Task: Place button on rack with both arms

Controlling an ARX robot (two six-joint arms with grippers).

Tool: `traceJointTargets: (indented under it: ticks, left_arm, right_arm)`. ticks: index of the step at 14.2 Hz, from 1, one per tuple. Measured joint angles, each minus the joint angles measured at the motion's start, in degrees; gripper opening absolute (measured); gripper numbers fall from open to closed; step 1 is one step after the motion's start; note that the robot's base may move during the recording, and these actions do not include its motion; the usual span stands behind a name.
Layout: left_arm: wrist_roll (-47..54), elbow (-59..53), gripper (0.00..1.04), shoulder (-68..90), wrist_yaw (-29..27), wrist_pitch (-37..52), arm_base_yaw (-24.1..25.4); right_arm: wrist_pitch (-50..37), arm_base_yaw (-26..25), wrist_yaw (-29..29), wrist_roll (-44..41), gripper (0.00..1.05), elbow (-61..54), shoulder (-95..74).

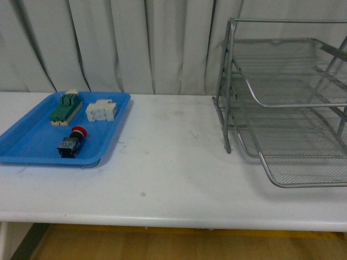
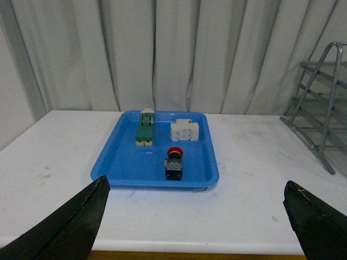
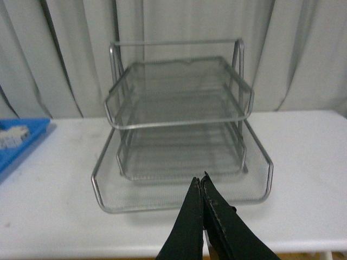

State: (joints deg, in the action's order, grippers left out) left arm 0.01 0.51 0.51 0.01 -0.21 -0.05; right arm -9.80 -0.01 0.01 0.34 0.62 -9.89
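Right claw (image 3: pixel 200 180) closed; white table (image 1: pixel 173 162), grey curtain (image 1: pixel 135 43).

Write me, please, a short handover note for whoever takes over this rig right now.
Left hand: open, empty, facing the blue tray.
Right hand: shut, empty, in front of the rack.
Button: lies in the blue tray, near its front edge, untouched.
Rack: stands on the right of the table; nothing visible in its trays.
Done: nothing yet.
Left: pick up the button and place it on the rack.
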Motion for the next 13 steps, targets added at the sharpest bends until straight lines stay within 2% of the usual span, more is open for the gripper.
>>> traceJointTargets:
  ticks: [1, 2, 7, 13]
  left_arm:
    - [0.0, 0.0, 0.98, 0.0, 0.0, 0.02, 0.0]
    - [0.0, 0.0, 0.98, 0.0, 0.0, -0.07, 0.0]
    - [0.0, 0.0, 0.98, 0.0, 0.0, 0.02, 0.0]
    - [0.0, 0.0, 0.98, 0.0, 0.0, 0.0, 0.0]
  right_arm:
    - [8.04, 0.0, -0.2, 0.0, 0.02, 0.04, 5.2]
    - [9.49, 0.0, -0.11, -0.02, 0.02, 0.04, 9.81]
    - [10.03, 0.0, 0.0, -0.07, 0.03, 0.04, 9.68]
    - [10.03, 0.0, 0.0, -0.15, 0.81, 0.04, 9.68]
